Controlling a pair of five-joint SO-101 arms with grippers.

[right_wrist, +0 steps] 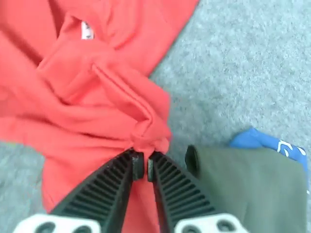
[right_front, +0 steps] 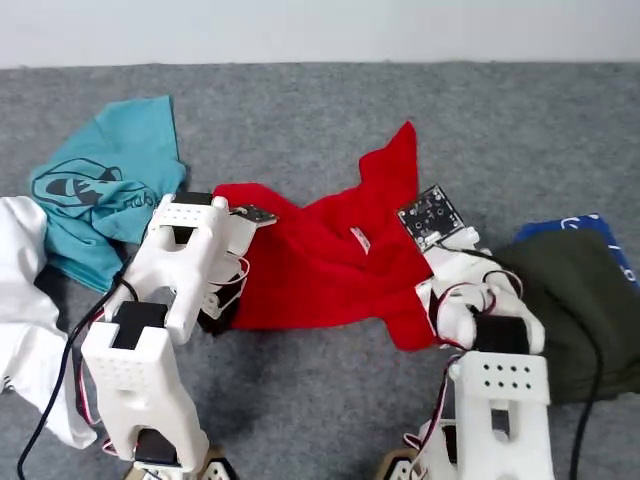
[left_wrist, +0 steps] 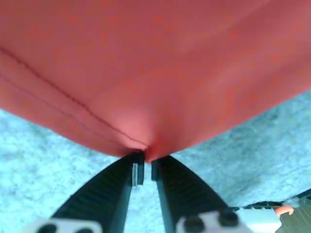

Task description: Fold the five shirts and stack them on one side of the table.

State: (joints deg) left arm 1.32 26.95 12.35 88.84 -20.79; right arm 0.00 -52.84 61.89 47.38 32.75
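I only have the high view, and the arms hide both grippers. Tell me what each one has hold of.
Observer: The left gripper is shut on the stitched hem edge of the red cotton shirt.
Operator: Now the right one.
Observer: The right gripper is shut on a bunched fold of that same shirt, below its neck label.
Operator: Report what lies next to it.
Observer: The folded olive-green shirt lies close beside that gripper. I cannot tell if they touch. A blue shirt peeks out from under its far edge.
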